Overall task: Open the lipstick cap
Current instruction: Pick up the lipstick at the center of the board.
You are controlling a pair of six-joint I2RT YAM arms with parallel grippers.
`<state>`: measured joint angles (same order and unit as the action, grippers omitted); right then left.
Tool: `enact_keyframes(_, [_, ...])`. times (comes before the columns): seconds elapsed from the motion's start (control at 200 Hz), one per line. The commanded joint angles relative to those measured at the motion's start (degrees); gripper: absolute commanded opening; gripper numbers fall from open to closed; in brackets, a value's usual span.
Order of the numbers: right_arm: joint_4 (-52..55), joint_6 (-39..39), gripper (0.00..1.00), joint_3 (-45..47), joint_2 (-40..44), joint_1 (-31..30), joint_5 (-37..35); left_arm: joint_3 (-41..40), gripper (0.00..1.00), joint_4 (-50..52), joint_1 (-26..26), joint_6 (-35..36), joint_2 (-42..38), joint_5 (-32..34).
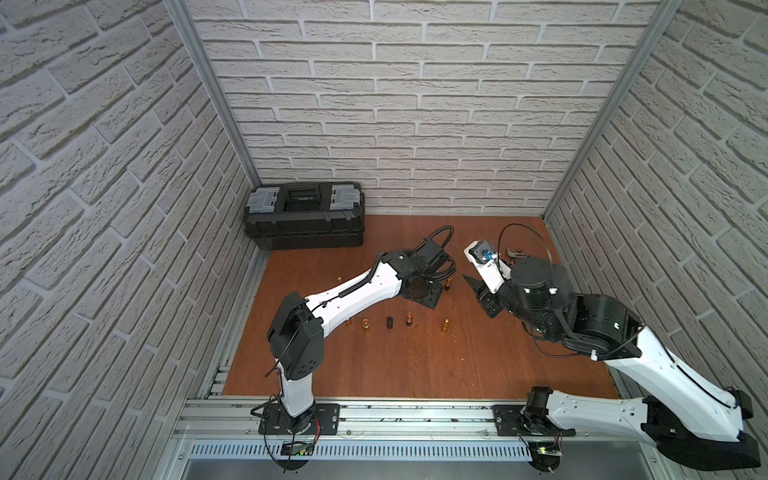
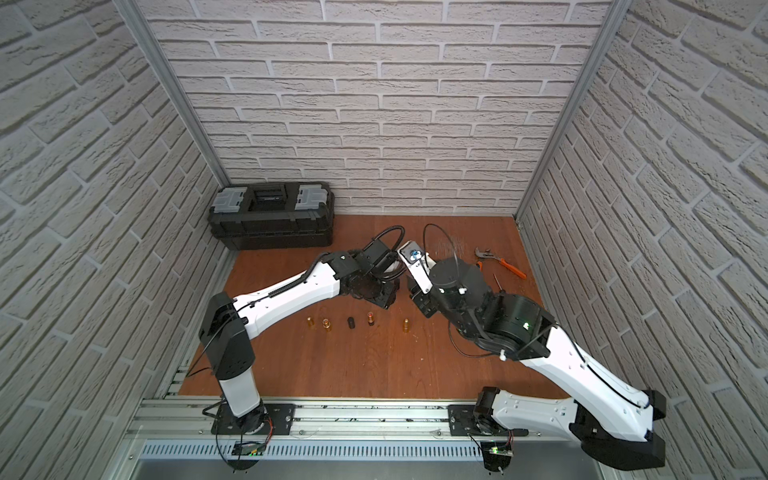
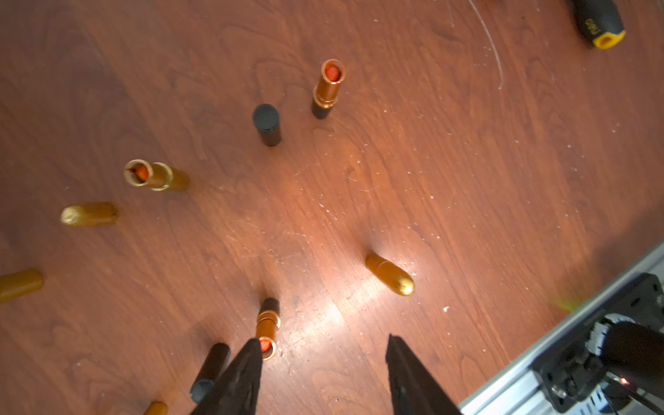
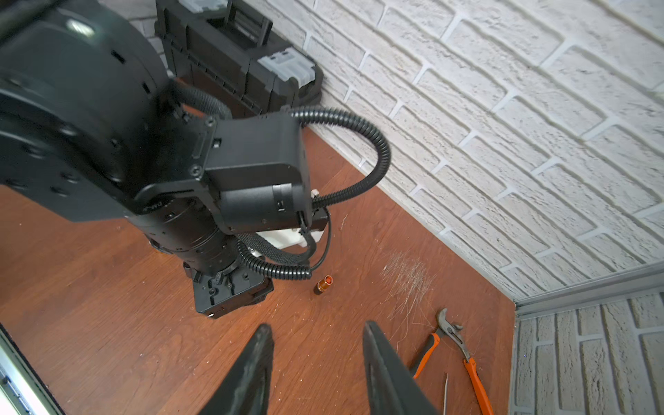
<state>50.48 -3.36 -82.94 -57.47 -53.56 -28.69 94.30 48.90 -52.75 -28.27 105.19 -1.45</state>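
Right now your left pincer (image 3: 323,339) stands parted with nothing between its tips. An uncapped lipstick (image 3: 267,328), orange stick showing, stands upright on the wooden table (image 3: 467,179) just beside one fingertip (image 3: 248,363), and a black cap (image 3: 212,370) stands close to it. Your right pincer (image 4: 318,325) is likewise parted and empty, hanging above the table. Farther out you see other open lipsticks (image 3: 327,90) and gold caps (image 3: 391,275), orange-handled pliers (image 4: 474,381) towards the right wall, and a black toolbox (image 1: 305,216) in the back left corner.
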Motion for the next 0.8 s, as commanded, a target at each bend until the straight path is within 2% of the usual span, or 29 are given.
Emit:
enact_keyframes(0.0, [1.1, 1.7, 0.43, 1.0, 3.6, 0.0, -1.9, 2.9, 0.57, 3.4, -1.7, 2.3, 4.5, -2.8])
enact_keyframes(0.285, [1.2, 3.4, 0.44, 4.3, 9.5, 0.0, -2.2, 13.0, 0.56, 8.2, -6.0, 3.4, 13.6, -2.2])
enact_keyframes(0.795, [1.0, 4.9, 0.44, 7.1, 10.8, 0.1, -3.5, 13.6, 0.53, 7.6, -6.8, 4.7, 19.5, -2.3])
